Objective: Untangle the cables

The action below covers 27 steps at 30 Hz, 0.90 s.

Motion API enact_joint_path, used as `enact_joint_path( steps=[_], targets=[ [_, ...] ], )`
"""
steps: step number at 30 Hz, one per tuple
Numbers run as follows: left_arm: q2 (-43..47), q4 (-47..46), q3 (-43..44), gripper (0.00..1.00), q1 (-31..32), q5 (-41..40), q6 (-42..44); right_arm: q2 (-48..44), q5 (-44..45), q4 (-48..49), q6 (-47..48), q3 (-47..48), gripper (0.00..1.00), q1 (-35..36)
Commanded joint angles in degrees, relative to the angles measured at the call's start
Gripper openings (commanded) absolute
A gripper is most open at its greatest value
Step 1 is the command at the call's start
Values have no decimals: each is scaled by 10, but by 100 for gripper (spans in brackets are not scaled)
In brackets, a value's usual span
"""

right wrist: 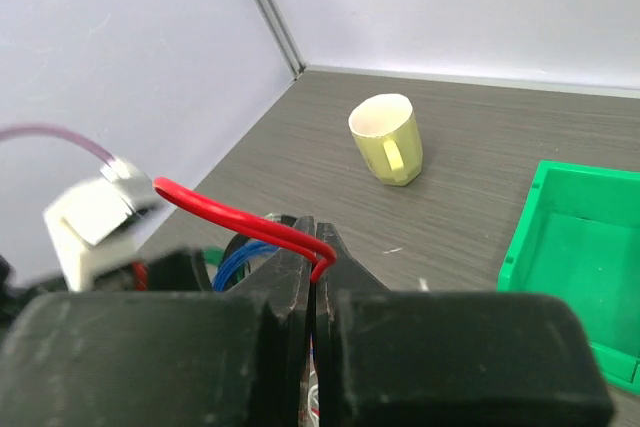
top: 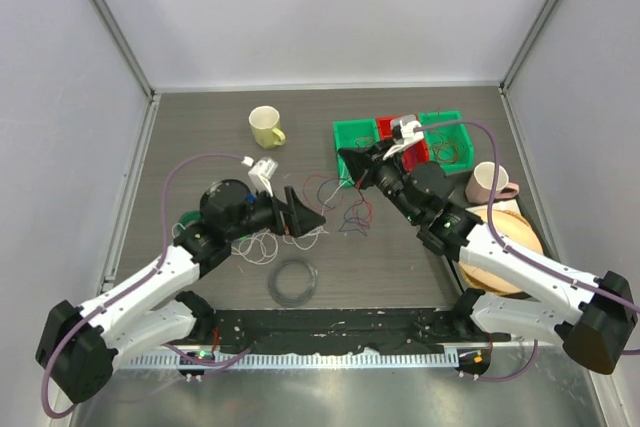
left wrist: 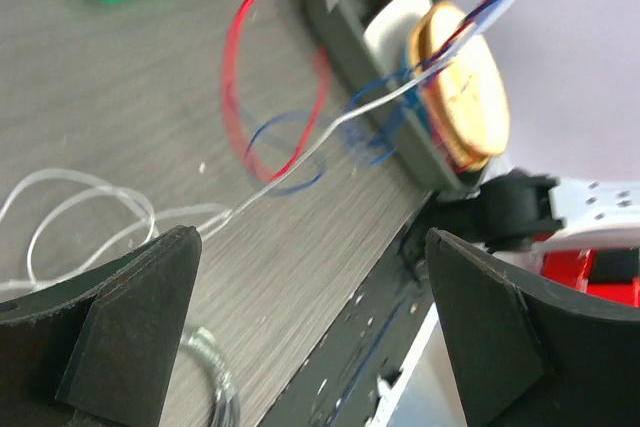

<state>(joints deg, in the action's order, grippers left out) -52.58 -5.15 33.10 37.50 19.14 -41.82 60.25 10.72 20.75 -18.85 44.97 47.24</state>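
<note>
The cables (top: pixel 340 202) are thin red, blue and white strands tangled in the middle of the table, with white loops (top: pixel 265 243) trailing toward the left arm. My right gripper (top: pixel 350 162) is shut on a red cable (right wrist: pixel 230 212), which hooks over the pinched jaws (right wrist: pixel 320 257). Red, blue and white strands (left wrist: pixel 290 147) rise taut toward the upper right in the left wrist view. My left gripper (top: pixel 305 212) is wide open just left of the tangle. Nothing lies between its fingers (left wrist: pixel 140 317) in the left wrist view, where the gripper (left wrist: pixel 310 327) hangs above the table.
A dark grey coiled ring (top: pixel 295 282) lies near the front edge. A yellow mug (top: pixel 266 127) stands at the back. A green bin (top: pixel 400 142) sits back right, beside a pink mug (top: pixel 490 182) and a wooden plate (top: pixel 505 247). A blue ring (right wrist: pixel 235 262) shows behind the right jaws.
</note>
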Motion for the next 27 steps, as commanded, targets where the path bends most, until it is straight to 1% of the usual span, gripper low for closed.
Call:
enact_joint_path(
  steps=[1,6,10,12,14,15,16,18,20,21,22,27],
  targets=[
    [-16,-85,-34,100,2,35,-13,-17,45,-48,-29,58,1,0],
    [-62,-116,-44,100,2,32,-3,-18,54,-56,-55,88,1,0],
    [-95,-198,-45,100,6,72,-9,-15,77,-59,-78,118,1,0],
    [-110,-227,-40,100,15,77,-2,-14,87,-54,-102,123,1,0],
    [-118,-233,-25,100,33,54,15,-14,90,-45,-120,125,1,0],
    [-125,-233,-12,100,40,43,38,-15,89,-37,-129,126,1,0],
    [-130,-233,-5,100,56,13,48,-17,88,-33,-145,124,1,0],
    [-141,-248,13,100,71,-2,72,-21,91,-22,-161,123,1,0],
    [-161,-283,16,100,88,2,78,-26,96,-16,-184,121,1,0],
    [-169,-327,19,100,93,7,78,-27,99,-10,-193,120,1,0],
    [-187,-340,22,100,102,11,78,-29,105,-6,-203,118,1,0],
    [-237,-334,70,100,121,7,94,-34,103,9,-232,120,1,0]
  ],
)
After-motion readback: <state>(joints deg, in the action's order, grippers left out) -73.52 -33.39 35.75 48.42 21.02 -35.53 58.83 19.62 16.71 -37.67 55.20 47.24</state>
